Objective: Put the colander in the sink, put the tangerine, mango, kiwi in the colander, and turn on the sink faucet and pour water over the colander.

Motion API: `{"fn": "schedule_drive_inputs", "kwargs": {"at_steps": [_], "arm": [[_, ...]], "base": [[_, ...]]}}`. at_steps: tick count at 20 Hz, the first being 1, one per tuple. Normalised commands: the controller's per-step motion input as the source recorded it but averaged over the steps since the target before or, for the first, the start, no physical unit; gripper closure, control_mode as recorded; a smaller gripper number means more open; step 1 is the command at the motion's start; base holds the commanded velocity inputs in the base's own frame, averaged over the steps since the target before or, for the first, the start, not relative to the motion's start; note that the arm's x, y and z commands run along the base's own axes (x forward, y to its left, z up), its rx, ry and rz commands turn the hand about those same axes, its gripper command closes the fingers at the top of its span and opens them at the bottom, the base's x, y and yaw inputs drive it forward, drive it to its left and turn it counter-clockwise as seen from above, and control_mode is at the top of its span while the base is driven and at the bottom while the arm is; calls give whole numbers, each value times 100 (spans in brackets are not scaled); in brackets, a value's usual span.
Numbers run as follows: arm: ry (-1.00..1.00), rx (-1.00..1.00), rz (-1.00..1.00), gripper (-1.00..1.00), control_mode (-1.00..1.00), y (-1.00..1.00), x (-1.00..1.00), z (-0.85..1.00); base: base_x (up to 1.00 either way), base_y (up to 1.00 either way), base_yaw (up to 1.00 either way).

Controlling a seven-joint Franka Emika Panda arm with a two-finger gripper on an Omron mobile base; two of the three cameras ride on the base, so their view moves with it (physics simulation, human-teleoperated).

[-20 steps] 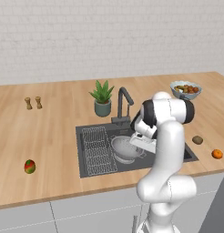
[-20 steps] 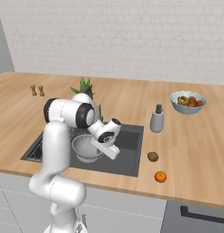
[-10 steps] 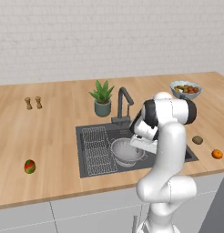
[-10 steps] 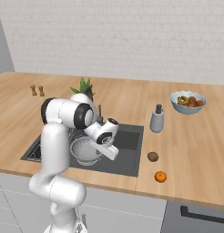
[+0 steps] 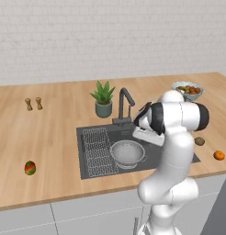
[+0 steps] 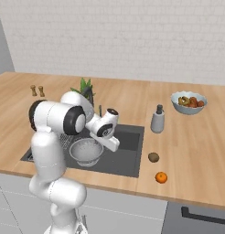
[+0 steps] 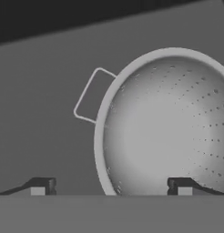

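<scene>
The gripper point(image 7: 110, 186) hangs over the sink point(image 5: 179, 153), its fingers spread wide with nothing between them. The colander point(image 7: 168, 127) sits upright on the sink floor just below it, its rim passing between the two fingertips in the hand view, one side handle point(image 7: 92, 95) pointing away from the pincer. The faucet point(image 5: 125, 104) stands behind the pincer. The kiwi point(image 6: 153, 157) and tangerine point(image 6: 161, 177) lie on the counter off to the pincer's right; the mango point(image 5: 29, 168) lies on the counter well away to its left.
</scene>
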Motion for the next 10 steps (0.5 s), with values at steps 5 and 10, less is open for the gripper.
{"fn": "schedule_drive_inputs", "kwargs": {"at_steps": [5,10], "arm": [[-15,0,-3,-100,-100,-76,-10,100],[-21,-4,-2,-100,-100,-92,-52,78]], "base": [[0,0,0],[0,0,0]]}}
